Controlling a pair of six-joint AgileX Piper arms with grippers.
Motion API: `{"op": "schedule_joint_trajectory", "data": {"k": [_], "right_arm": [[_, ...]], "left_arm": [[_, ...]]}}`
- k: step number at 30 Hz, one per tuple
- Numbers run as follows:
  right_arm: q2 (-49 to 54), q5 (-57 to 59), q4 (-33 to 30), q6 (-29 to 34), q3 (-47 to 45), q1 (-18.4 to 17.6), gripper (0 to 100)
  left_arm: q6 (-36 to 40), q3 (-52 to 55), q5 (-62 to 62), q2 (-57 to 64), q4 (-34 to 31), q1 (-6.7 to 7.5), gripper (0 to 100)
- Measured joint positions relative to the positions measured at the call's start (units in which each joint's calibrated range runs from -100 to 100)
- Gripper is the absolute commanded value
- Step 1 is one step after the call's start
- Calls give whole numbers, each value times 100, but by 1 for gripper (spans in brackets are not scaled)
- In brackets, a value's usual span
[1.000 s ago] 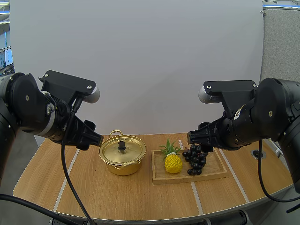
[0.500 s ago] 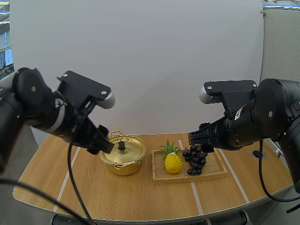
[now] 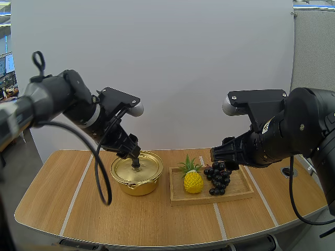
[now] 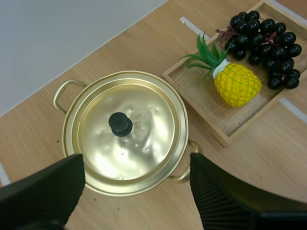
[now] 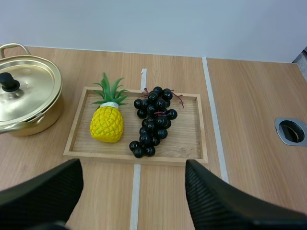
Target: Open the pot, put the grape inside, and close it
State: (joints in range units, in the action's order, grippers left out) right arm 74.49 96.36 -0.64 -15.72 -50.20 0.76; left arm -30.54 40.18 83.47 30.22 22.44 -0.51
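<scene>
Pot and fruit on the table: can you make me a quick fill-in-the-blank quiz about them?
The lid is ____ the pot. The grapes lie in the wooden tray beside a pineapple coloured ____. The left end effector, over the lid, has its fingers ____.
Missing: on; yellow; open.

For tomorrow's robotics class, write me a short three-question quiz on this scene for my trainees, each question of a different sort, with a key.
1. True or false: the lid is off the pot.
2. Fill in: on the tray, a ____ lies beside the grapes.
3. The left gripper hovers over: A) the tray B) the lid's knob C) the grapes.
Key: 1 false; 2 pineapple; 3 B.
</scene>
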Motion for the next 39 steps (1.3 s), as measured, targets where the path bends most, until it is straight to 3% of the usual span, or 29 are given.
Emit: {"op": "schedule_joint_trajectory", "data": {"k": [18, 25, 29, 31, 39], "right_arm": [[0, 16, 0, 0, 0, 0, 100], [0, 32, 0, 0, 0, 0, 100], [0, 32, 0, 0, 0, 0, 100], [0, 32, 0, 0, 0, 0, 100], [0, 32, 0, 0, 0, 0, 100]], "left_arm": [[-252, -777, -539, -1960, 176, 7, 100], [-252, -884, -904, -2399, 103, 305, 100], [-225, -888, -1011, -2469, -23, 343, 100], [5, -937, -1214, -2669, -475, 343, 100], [5, -970, -1457, -2977, -512, 343, 100]]}}
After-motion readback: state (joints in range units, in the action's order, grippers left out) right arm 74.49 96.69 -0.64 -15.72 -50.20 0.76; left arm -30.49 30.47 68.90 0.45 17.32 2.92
